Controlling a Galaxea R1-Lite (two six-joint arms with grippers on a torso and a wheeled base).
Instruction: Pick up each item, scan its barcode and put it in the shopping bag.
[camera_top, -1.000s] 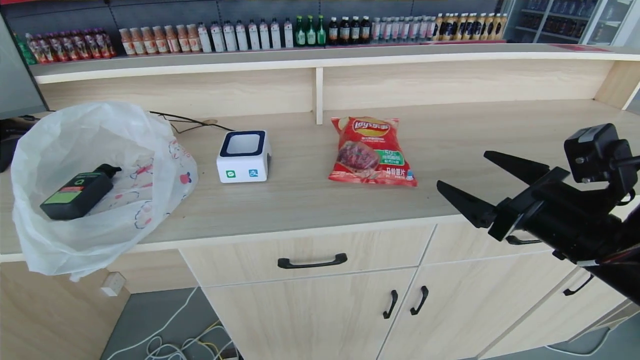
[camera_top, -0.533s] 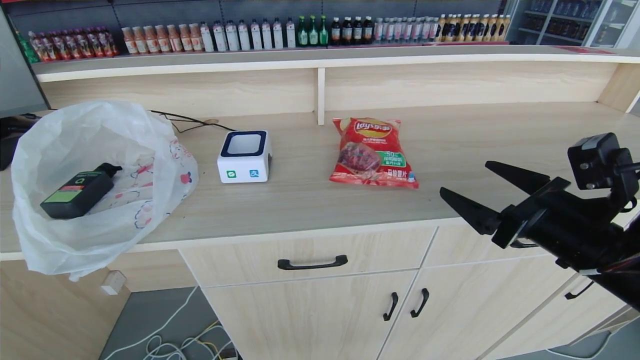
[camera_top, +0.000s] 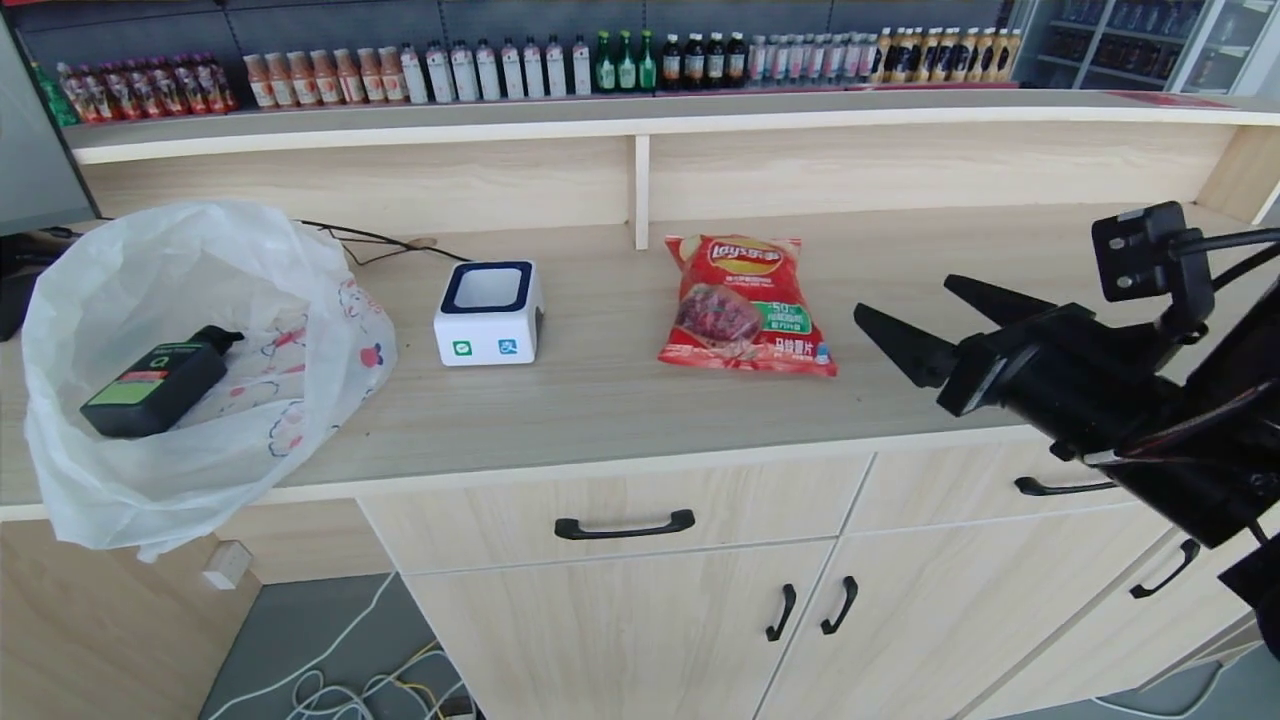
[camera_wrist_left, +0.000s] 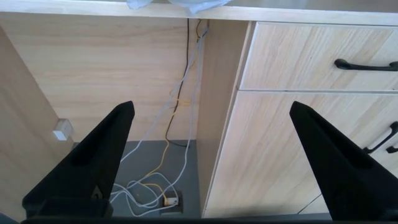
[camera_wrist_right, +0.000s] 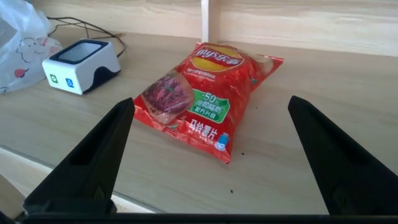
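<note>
A red bag of chips (camera_top: 745, 305) (camera_wrist_right: 205, 99) lies flat on the wooden counter (camera_top: 620, 400), right of the white barcode scanner (camera_top: 488, 312) (camera_wrist_right: 82, 58). At the counter's left end sits the white shopping bag (camera_top: 190, 370), open, with a dark bottle (camera_top: 155, 385) inside. My right gripper (camera_top: 905, 315) (camera_wrist_right: 211, 155) hovers open just right of the chips, its fingers pointing toward them. My left gripper (camera_wrist_left: 211, 155) is open and low, facing the cabinet front below the counter.
A raised back shelf with a divider (camera_top: 637, 190) runs behind the counter, and bottles line the wall shelf (camera_top: 600, 65). Black cables (camera_top: 370, 245) trail behind the scanner. Drawer handles (camera_top: 625, 525) and loose floor cables (camera_wrist_left: 155, 186) sit below.
My right gripper has risen from the counter's front edge and moved forward and left, closer to the chips. The chips, scanner and bag have stayed put.
</note>
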